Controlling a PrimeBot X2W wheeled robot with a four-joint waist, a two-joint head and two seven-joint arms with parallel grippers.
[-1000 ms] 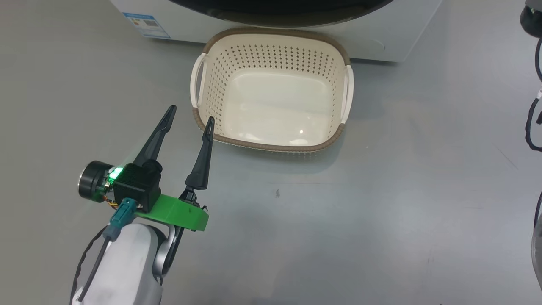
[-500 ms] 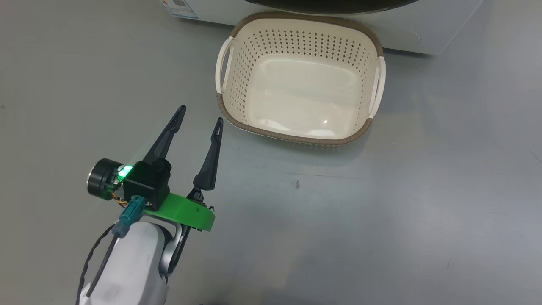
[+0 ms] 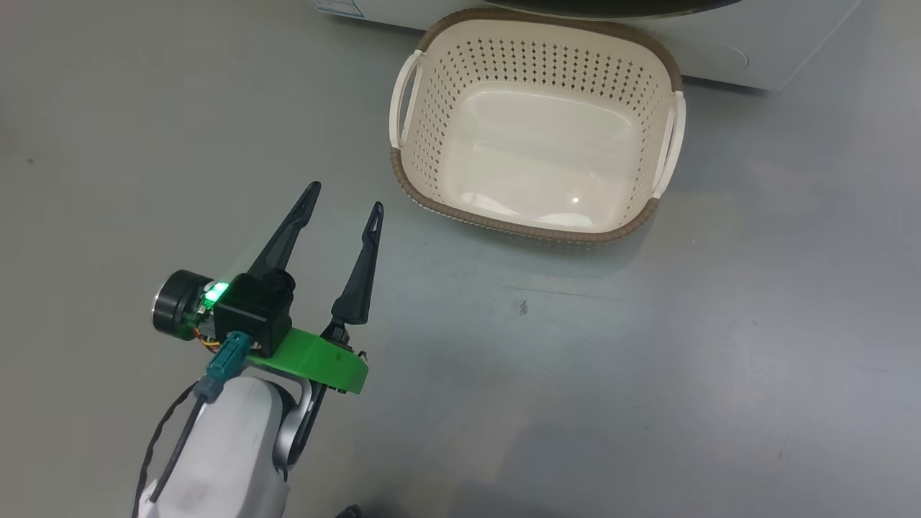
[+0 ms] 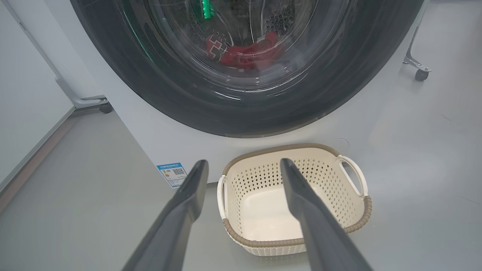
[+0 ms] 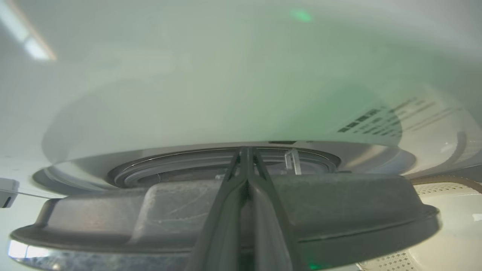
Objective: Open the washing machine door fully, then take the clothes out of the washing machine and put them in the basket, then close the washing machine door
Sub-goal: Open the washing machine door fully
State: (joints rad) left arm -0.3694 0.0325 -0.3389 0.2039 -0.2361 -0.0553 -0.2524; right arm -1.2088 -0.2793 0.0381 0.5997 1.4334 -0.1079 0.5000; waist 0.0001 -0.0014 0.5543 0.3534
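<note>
The washing machine door, a black ring around bulging glass, stands over the white washing machine. Red clothes lie in the drum behind the glass. On the floor before it sits the cream basket, with nothing in it; the left wrist view has the basket too. My left gripper hovers open and holds nothing, left of and nearer than the basket; its fingers point at the machine. My right gripper is shut, its fingers lying across the door's dark rim, tips at the gap to the white front.
A blue label sticker marks the machine's lower left corner. Castor wheels of frames stand at the left and at the right of the machine. Grey floor spreads in front of the basket.
The head camera has shifted, so the basket and machine sit further right and higher in the picture. The left gripper's tip no longer overlaps the basket's corner. Both grippers keep their state.
</note>
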